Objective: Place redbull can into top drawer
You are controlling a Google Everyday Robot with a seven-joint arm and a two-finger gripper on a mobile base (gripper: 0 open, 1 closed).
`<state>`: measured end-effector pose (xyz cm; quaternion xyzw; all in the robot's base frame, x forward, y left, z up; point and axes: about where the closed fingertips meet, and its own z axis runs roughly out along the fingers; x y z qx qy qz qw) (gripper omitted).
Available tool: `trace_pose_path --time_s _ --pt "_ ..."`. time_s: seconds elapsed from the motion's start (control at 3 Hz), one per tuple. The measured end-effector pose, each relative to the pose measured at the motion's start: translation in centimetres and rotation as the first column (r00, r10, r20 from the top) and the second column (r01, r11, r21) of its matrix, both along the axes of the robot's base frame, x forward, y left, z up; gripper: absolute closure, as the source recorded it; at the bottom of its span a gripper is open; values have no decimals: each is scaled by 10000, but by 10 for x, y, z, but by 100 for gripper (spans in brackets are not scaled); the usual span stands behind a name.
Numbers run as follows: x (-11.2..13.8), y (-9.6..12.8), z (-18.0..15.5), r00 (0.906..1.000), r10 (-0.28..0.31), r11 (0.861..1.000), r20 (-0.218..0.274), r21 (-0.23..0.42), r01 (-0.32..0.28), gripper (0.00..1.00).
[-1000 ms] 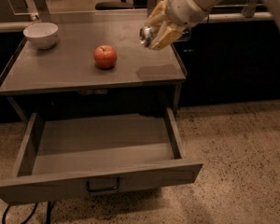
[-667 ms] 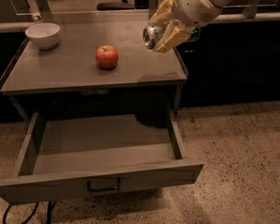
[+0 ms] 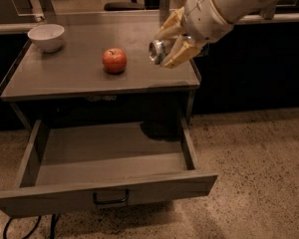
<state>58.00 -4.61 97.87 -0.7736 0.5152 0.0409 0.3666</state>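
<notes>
My gripper (image 3: 169, 46) hangs above the right part of the grey table top, with its tan fingers (image 3: 185, 54) shut on the redbull can (image 3: 158, 51). The can lies sideways in the grip, its shiny silver top facing the camera; its body is mostly hidden by the fingers. The top drawer (image 3: 109, 188) is pulled wide open below the table top, its inside bare and its dark handle (image 3: 110, 198) centred on the front panel. The can is above and behind the drawer's right rear corner.
A red-orange apple (image 3: 114, 60) sits mid-table, left of the gripper. A white bowl (image 3: 46, 37) stands at the table's back left. The grey table (image 3: 65, 78) has a raised rim. Speckled floor lies around it; dark cables (image 3: 20, 226) trail at the lower left.
The gripper with the can has shifted slightly, staying above the table's right side. The view is unchanged. The apple, bowl and drawer are unmoved.
</notes>
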Motion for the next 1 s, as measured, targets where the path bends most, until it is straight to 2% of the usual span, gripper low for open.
trace_pose_path --time_s 0.33,0.67,1.0 --pt "-38 12 -28 9977 610 9972 -291 450 -596 100" --pt "-79 26 -85 9888 1067 9937 -1046 463 -1024 100" --pt "-107 32 -134 9720 1343 9909 -1930 134 -1342 100"
